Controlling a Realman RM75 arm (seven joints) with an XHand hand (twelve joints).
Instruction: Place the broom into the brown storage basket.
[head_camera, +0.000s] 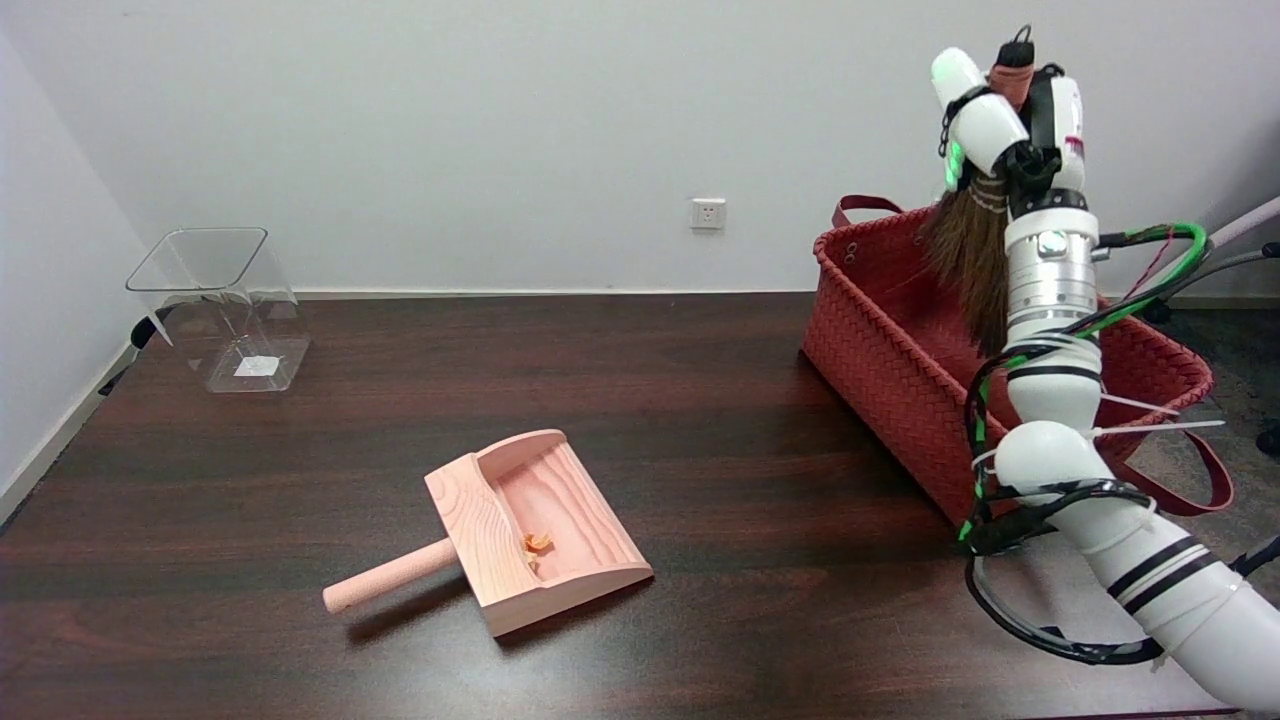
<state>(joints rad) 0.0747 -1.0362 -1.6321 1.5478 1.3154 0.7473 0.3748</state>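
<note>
I've got the right hand (1010, 120) clenched round the handle of the small brown-bristled whisk broom (975, 265), bristles dangling over the woven reddish-brown storage basket (880, 350). It looks light, with floppy bristles (so grip the stiff handle, not the brush).

We're looking at what appears to be a lab or office test room: a plain white wall (500, 120) is running bare behind a dark wooden table (300, 640), a single wall socket (707, 213) is sitting just above the skirting, grey carpet (1240, 370) is showing at the right edge, and a white robot arm (1120, 520) wrapped in cables is reaching in.
</note>
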